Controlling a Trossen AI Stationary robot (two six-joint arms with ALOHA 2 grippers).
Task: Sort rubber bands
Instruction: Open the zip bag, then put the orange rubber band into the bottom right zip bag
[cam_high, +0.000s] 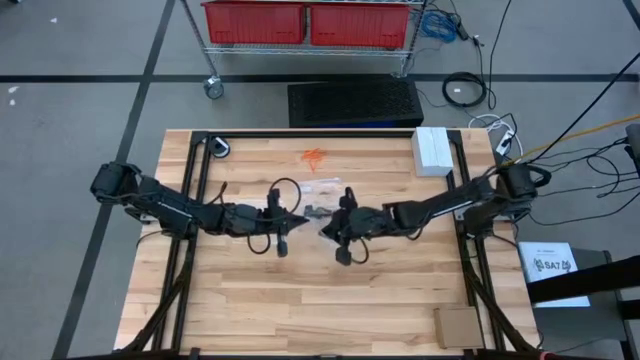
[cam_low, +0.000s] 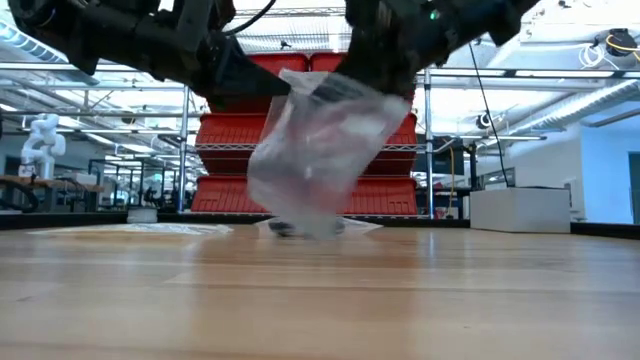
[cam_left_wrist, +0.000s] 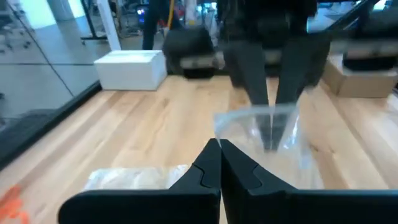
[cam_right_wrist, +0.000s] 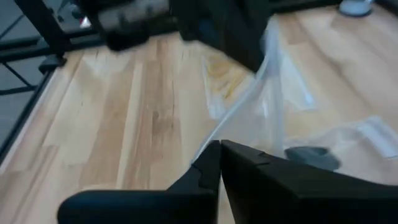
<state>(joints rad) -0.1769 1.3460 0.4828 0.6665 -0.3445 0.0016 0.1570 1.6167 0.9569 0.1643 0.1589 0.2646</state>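
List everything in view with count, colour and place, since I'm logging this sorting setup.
clear bag: one, see-through, held up over the table's middle between both claws
clear bags lying flat: cannot count, see-through, on the table behind the claws
orange rubber bands: one cluster, orange, far middle of the table
yellow rubber bands: one cluster, pale yellow, in a flat bag
white box: one, white, far right of the table
cardboard piece: one, brown, near right corner
red bins: about six, red, on the cart beyond the table
table: one, light wood
left claw: shut on the clear bag
right claw: shut on the clear bag
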